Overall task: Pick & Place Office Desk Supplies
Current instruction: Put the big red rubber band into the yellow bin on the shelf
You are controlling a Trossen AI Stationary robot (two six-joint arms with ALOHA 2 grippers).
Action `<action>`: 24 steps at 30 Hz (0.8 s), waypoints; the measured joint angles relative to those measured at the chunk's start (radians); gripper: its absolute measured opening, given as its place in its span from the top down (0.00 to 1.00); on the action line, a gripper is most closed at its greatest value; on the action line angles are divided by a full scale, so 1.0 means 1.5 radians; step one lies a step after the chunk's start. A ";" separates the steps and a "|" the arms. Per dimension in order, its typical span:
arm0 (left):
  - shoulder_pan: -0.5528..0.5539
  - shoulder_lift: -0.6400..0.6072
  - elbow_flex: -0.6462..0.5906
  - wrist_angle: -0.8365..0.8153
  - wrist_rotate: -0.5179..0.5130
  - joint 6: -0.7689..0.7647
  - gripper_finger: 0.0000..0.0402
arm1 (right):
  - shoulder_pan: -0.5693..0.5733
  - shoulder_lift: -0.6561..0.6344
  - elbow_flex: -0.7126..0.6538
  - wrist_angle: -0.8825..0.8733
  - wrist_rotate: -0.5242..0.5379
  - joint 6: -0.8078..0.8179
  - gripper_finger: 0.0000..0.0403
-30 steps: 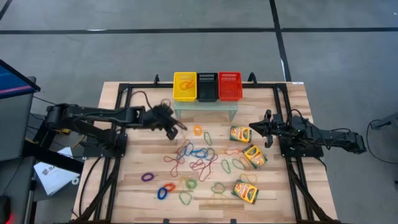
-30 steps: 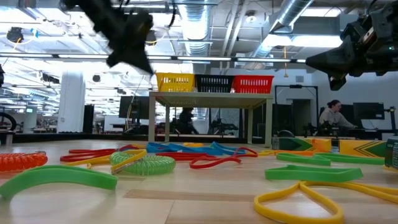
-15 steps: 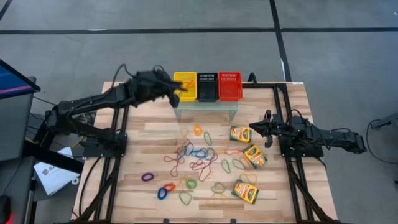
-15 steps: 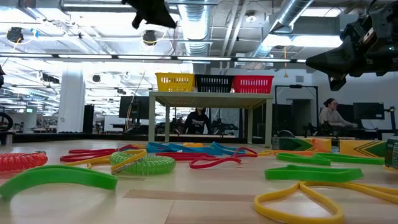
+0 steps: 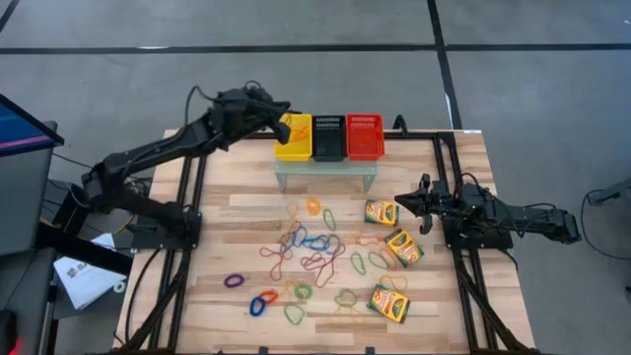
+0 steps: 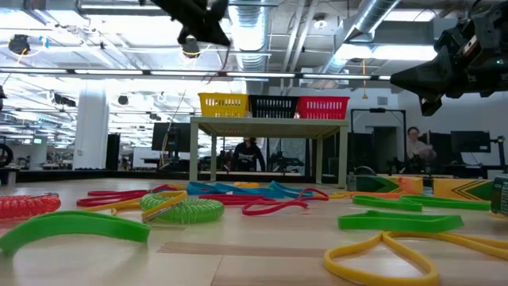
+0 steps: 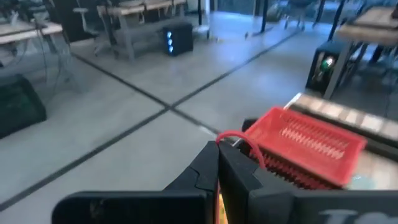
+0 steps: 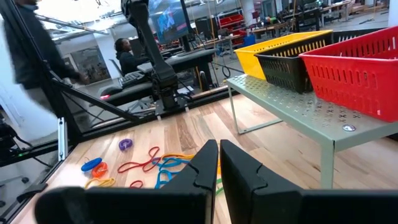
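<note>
Left claw point(image 5: 279, 110) has moved from over the loose bands at mid-tabletop up and back to the far edge, now above the yellow basket point(image 5: 293, 138). Right claw point(image 5: 406, 204) has not moved, parked near the right edge beside the crayon boxes.

Left claw: fingers pressed together, pinching a red rubber band point(image 7: 244, 144). Only the left wrist view shows this, a thin red loop arching out from between the fingertips point(image 7: 231, 163), with the red basket point(image 7: 306, 147) beyond. In the high view the band is too thin to make out. The low view shows the left claw point(image 6: 202, 22) only as a dark shape high above the baskets.

Right claw: closed narrow, holding nothing; the right wrist view shows its two fingers point(image 8: 205, 167) nearly meeting, pointing across the tabletop point(image 5: 246, 222).

Yellow, black point(image 5: 328, 137) and red point(image 5: 365, 135) baskets sit in a row on a small raised shelf point(image 5: 326, 170) at the far edge. The high view shows something orange already in the yellow basket; the low view cannot see inside.

Rubber bands point(image 5: 308, 252) lie scattered from the tabletop centre toward the near edge, mixed colours, some overlapping. Three crayon boxes point(image 5: 403, 248) lie in a line on the right side, running toward the near edge. The low view shows green point(image 6: 75, 228) and yellow point(image 6: 397, 258) bands up close at the near edge.
</note>
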 joint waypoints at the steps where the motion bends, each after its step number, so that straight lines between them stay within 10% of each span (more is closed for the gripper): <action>1: 0.005 0.014 0.000 -0.004 0.000 0.000 1.00 | 0.000 0.000 0.000 0.000 0.000 0.000 0.96; 16: 0.013 0.112 0.000 -0.031 -0.015 0.000 0.99 | 0.000 0.000 0.000 0.000 -0.001 0.000 0.96; 24: -0.020 0.102 -0.001 -0.042 -0.043 0.076 0.77 | 0.000 0.000 0.000 0.000 -0.001 0.000 0.96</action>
